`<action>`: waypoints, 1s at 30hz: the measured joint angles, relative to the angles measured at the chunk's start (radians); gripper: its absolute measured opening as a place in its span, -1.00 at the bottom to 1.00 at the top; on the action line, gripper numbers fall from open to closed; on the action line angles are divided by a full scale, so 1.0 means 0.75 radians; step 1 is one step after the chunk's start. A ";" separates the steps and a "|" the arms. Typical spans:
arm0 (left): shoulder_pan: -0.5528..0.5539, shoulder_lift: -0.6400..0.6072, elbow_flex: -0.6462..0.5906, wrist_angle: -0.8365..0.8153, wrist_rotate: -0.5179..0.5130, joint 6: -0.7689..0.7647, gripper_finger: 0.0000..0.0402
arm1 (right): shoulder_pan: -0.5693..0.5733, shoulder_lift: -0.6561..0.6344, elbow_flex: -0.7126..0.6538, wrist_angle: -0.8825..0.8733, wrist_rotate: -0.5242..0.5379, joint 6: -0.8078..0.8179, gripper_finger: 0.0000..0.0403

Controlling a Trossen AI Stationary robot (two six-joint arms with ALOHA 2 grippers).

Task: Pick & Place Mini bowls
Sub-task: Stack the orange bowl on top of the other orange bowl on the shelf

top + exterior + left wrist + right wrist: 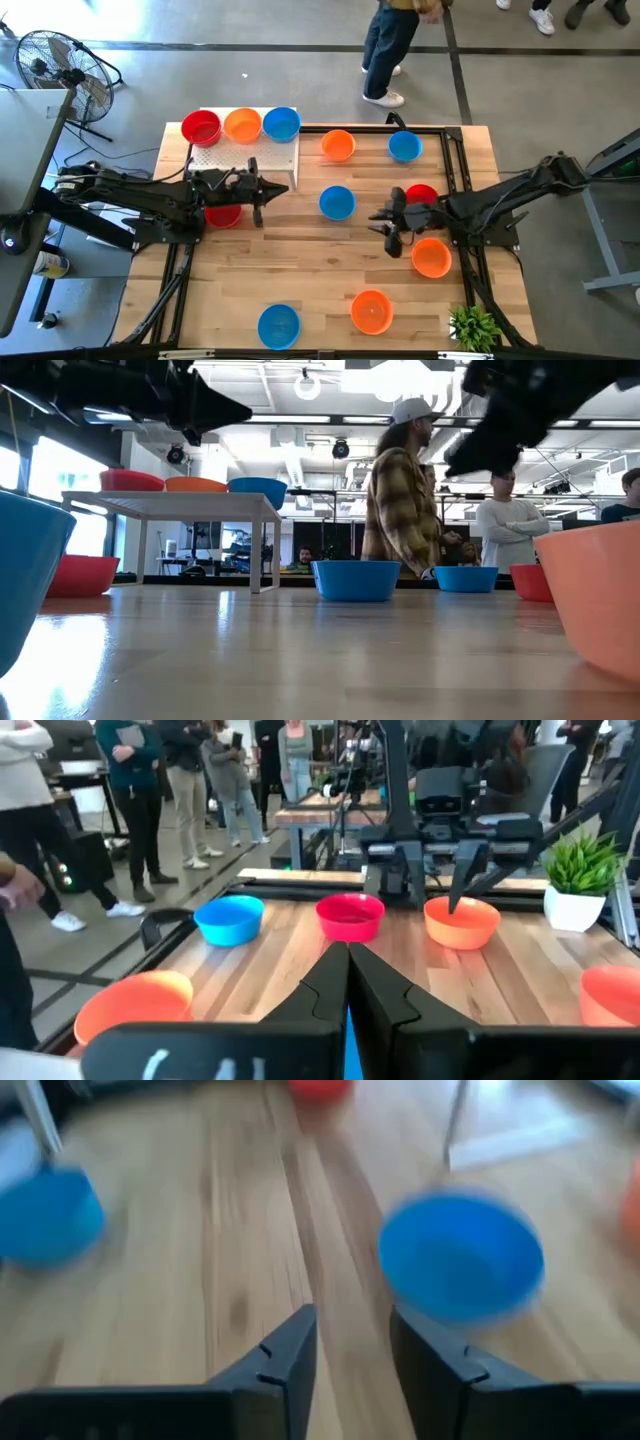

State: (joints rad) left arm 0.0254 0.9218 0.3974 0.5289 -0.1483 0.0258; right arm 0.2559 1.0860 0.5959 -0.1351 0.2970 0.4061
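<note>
Overhead, three mini bowls sit in a row on the white perforated board [245, 152] at the far left of the table [300, 270]: a red bowl on the board [201, 128], an orange one [242, 124] and a blue one [282, 123], each showing nothing inside. The rest are scattered singly on the wood and also look empty: an orange bowl [338, 145] and a blue bowl [405, 146] along the far edge, a central blue bowl [337, 202], a red bowl [421, 194] beside the right arm, an orange bowl [432, 257] just near of that arm, and an orange bowl [371, 311] and a blue bowl [279, 326] at the near edge. Another red bowl [222, 214] lies partly under the left arm. The left gripper [258, 192] hangs above the table just beside the board's near edge, its fingers [330, 985] pressed together with nothing between them; the central blue bowl lies off to its right, apart from it. The right gripper [390, 222] hovers between the central blue bowl and the orange bowl by its arm, touching neither, its fingers [290, 1360] narrowly parted and empty, pointing toward the blue bowl [460, 1260] just ahead. People stand beyond the table.
</note>
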 joint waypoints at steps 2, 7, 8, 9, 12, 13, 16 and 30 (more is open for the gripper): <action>-0.001 0.000 -0.004 -0.006 0.001 -0.002 -0.99 | 0.033 -0.020 0.055 -0.245 0.000 0.113 -0.34; -0.001 0.000 -0.004 -0.007 0.010 0.007 -0.99 | 0.135 -0.010 0.210 -0.807 -0.101 0.370 -0.25; -0.001 0.000 -0.004 -0.008 0.011 0.012 -0.99 | 0.154 -0.009 0.229 -0.899 -0.138 0.415 -0.23; -0.001 0.000 -0.004 -0.008 0.011 0.019 -0.99 | 0.176 -0.009 0.241 -0.985 -0.181 0.459 -0.22; 0.000 0.000 -0.004 -0.010 0.011 0.024 -0.99 | 0.225 -0.009 0.244 -1.206 -0.338 0.586 -0.18; 0.000 0.000 -0.004 -0.010 0.012 0.026 -0.99 | 0.233 -0.009 0.236 -1.259 -0.386 0.612 -0.17; 0.000 0.007 -0.004 -0.006 0.012 0.033 -0.99 | 0.235 -0.009 0.185 -1.374 -0.465 0.649 -0.16; 0.000 0.069 -0.004 0.002 0.017 0.030 -0.99 | 0.049 -0.018 -0.098 -1.155 -0.481 0.615 -0.18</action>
State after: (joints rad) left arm 0.0254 0.9733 0.3946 0.5302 -0.1358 0.0483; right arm 0.2927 1.0729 0.5224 -1.0010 -0.0641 0.8676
